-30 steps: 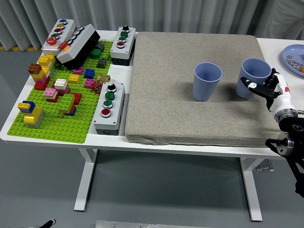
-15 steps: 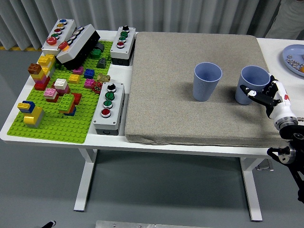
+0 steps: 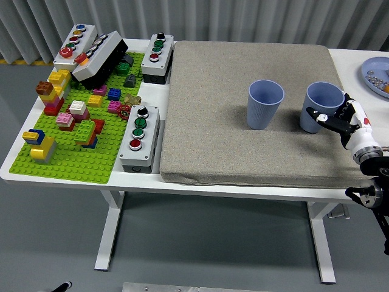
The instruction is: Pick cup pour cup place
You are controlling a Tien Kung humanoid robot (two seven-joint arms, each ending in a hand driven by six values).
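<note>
Two blue cups stand upright on the grey mat (image 3: 243, 146). The left cup (image 3: 265, 104) stands free near the mat's middle. The right cup (image 3: 321, 100) is near the mat's right edge, with its base on or just above the mat. My right hand (image 3: 331, 117) comes in from the lower right and wraps that cup's right side, thumb across its front and the other fingers (image 3: 347, 109) behind it. I cannot see what is inside either cup. My left arm is out of view but for a small black tip at the bottom left edge.
A green brick baseplate (image 3: 79, 158) with several coloured bricks fills the table's left side. Button boxes (image 3: 139, 139) (image 3: 157, 56) (image 3: 76, 45) stand beside and behind it. A blue plate (image 3: 377, 76) holding small items sits at the far right edge.
My right hand has brought the right cup down and slightly left, towards the mat. The left cup has not moved.
</note>
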